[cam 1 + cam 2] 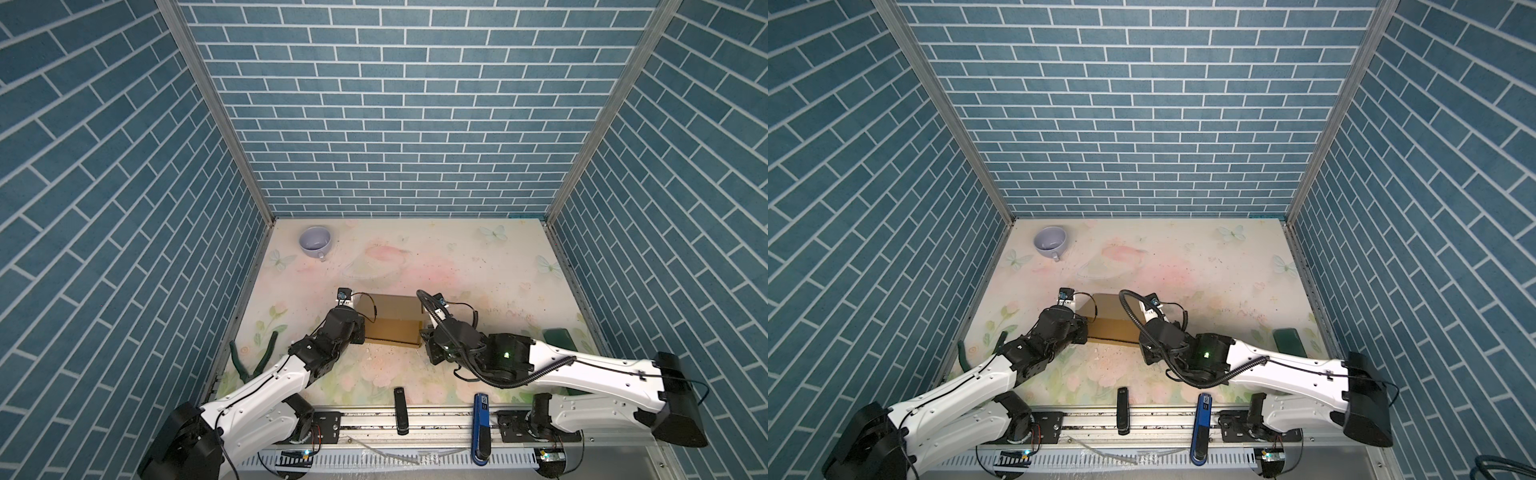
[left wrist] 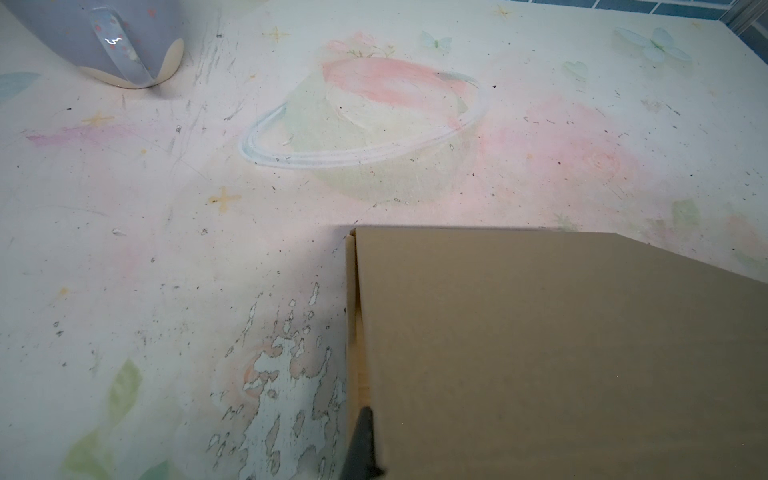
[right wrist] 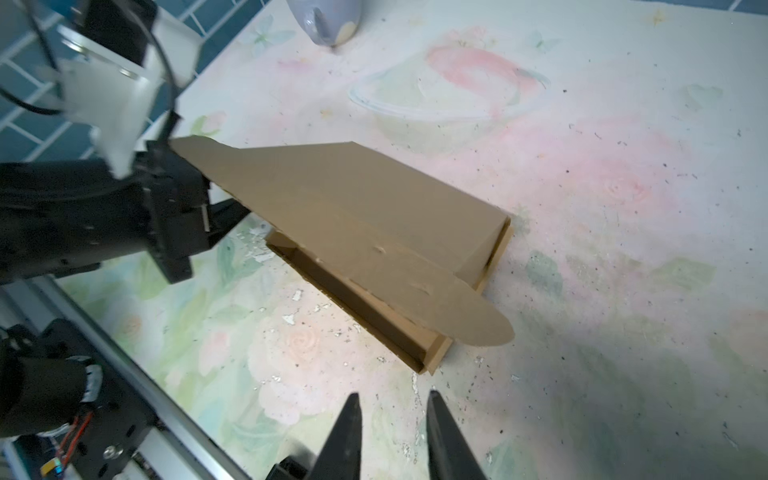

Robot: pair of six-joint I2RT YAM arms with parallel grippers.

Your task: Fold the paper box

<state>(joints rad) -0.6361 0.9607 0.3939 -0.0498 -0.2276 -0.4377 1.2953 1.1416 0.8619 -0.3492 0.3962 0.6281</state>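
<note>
The paper box (image 3: 353, 216), a plain tan-brown cardboard mailer, lay near the middle of the table (image 1: 457, 266), between the two arms in both top views. Its shallow tray sat flat on the surface with its low walls standing. The lid panel rose from the tray's far side and stood tilted over it, not closed. A creased front strip ran along the lid's free edge. A rounded tab on that strip projected past the tray's right corner.

The left gripper (image 3: 226, 205) was closed at the tray's left side, beneath the lid's overhanging end. The right gripper (image 3: 392, 424) hung over bare table just short of the box's near right corner, its fingers slightly parted with nothing between them.

The table beyond the box and to its right was unobstructed. A pale lavender ceramic cup (image 1: 315, 243) stood well apart in the far left corner. A dark green rectangular block (image 1: 559, 338) lay near the right edge, and a dark green forked tool (image 1: 249, 357) near the left edge. A black bar (image 1: 400, 409) and a blue bar (image 1: 481, 428) sat on the front rail.

The surface bore a pastel floral print, scuffed and flaked beside the box. Blue brick-pattern walls (image 1: 395, 124) enclosed three sides.
</note>
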